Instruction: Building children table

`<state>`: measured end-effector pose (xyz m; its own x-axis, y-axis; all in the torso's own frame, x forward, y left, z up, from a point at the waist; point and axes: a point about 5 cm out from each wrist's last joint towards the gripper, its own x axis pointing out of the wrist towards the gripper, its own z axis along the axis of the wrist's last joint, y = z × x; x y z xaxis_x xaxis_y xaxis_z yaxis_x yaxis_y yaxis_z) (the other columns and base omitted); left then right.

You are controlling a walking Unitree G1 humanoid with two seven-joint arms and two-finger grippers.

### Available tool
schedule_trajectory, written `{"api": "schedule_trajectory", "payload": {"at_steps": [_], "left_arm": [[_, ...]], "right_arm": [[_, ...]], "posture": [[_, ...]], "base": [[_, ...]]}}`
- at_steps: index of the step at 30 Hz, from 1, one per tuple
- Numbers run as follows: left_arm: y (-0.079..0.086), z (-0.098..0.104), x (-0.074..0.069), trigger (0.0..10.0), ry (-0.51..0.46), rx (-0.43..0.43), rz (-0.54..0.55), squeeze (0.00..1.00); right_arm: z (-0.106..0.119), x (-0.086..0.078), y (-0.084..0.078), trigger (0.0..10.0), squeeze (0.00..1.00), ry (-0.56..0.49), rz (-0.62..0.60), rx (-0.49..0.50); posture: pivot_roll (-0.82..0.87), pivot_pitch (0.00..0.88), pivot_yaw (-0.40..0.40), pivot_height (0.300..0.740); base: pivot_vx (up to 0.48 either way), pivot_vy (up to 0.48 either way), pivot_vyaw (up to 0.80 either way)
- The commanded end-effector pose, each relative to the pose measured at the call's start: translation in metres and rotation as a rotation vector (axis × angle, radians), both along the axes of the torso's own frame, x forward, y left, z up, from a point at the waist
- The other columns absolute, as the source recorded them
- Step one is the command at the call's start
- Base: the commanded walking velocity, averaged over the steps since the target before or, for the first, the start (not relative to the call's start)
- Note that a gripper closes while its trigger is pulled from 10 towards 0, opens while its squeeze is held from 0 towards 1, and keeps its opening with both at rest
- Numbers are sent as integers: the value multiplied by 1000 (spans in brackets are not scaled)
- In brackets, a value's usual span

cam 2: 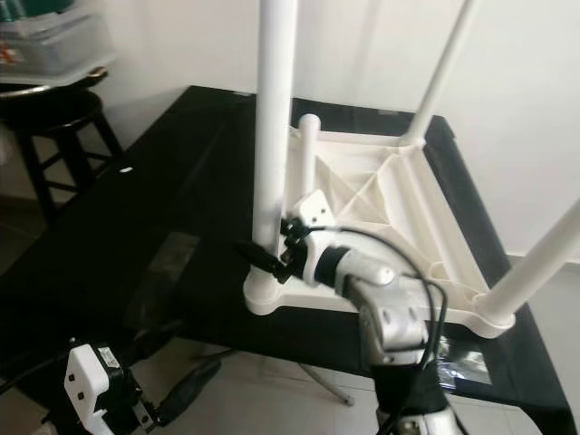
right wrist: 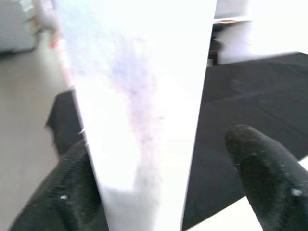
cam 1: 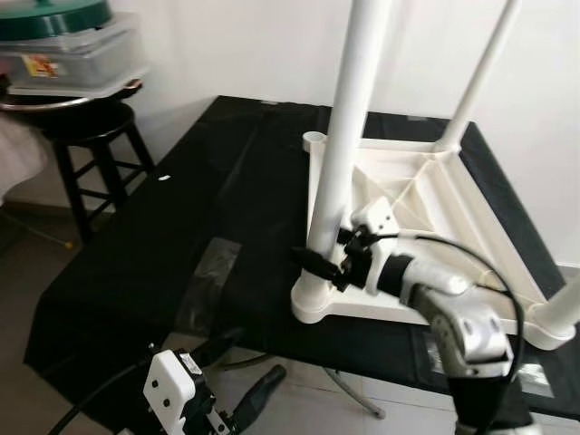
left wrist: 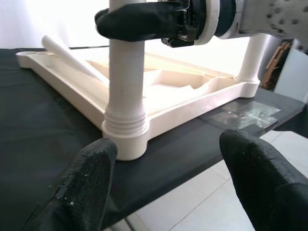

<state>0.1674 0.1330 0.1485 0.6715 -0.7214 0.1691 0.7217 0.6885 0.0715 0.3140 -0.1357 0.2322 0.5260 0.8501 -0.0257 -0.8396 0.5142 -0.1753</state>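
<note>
Right gripper (cam 1: 319,263) is open round the near leg (cam 1: 349,136) just above its socket, one black finger (right wrist: 262,168) each side of the white tube. That leg stands straight up, long axis vertical, running out the top of the frame. It's plugged into the near-left corner of the tabletop (cam 1: 426,195), which lies upside down, flat on the black table (cam 1: 163,245), right of centre. That corner sits just inside the table's front edge, so barely any room there, bare floor beyond. Two more legs are in: one at the far corner (cam 1: 480,77) and one at lower right (cam 1: 564,308), both leaning a bit in the picture. Lots of open black surface to the left. Left gripper (cam 1: 240,399) hangs low at the bottom of the frame in front of the table edge, fingers (left wrist: 82,187) spread apart, holding nothing. A stool (cam 1: 86,136) sits upper left.
</note>
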Motion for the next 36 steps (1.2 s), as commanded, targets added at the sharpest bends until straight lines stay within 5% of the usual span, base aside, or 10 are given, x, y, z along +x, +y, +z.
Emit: {"api": "schedule_trajectory", "payload": {"at_steps": [1, 4, 12, 13, 15, 16, 17, 18, 32, 36], "left_arm": [[-1, -5, -2, 10000, 38, 1, -34, 0], [0, -6, -3, 10000, 52, -18, -64, 0], [0, -6, -5, 10000, 52, -13, -90, 0], [0, -5, -6, 10000, 50, -13, -88, 0], [0, -5, -6, 10000, 48, -14, -86, 0], [0, -4, -6, 10000, 43, -15, -76, 0], [0, -4, -6, 10000, 41, -15, -73, 0], [1, -4, -6, 10000, 39, -16, -71, 0], [-1, -2, -7, 10000, 35, -22, -71, 0], [-1, -2, -5, 10000, 34, -26, -67, 0]], "right_arm": [[0, -3, 1, 10000, 0, 11, 163, -36], [2, 4, -7, 10000, 0, 25, 285, -107], [4, 14, -9, 10000, 0, 37, 371, -158], [5, 16, -8, 8745, 0, 42, 402, -150], [5, 16, -8, 8745, 0, 45, 418, -141], [3, 18, -4, 1294, 0, 49, 429, -119], [2, 18, -3, 1294, 0, 49, 428, -114], [1, 19, -2, 0, 0, 53, 445, -105], [-10, 17, -9, 0, 0, 56, 419, -88], [-20, 12, -3, 0, 0, 35, 200, -76]], "posture": [[53, 124, -53, 740], [53, 131, -52, 740], [62, 138, -49, 740], [63, 142, -50, 740], [63, 142, -50, 740], [66, 150, -55, 740], [66, 150, -55, 740], [69, 155, -57, 740], [46, 174, -68, 740], [16, 178, -69, 740]], "base": [[0, 0, 0], [0, 0, 0], [0, 0, 0], [0, 0, 0], [0, 0, 0], [0, 0, 0], [0, 0, 0], [0, 0, 0], [0, 0, 0], [0, 0, 0]]}}
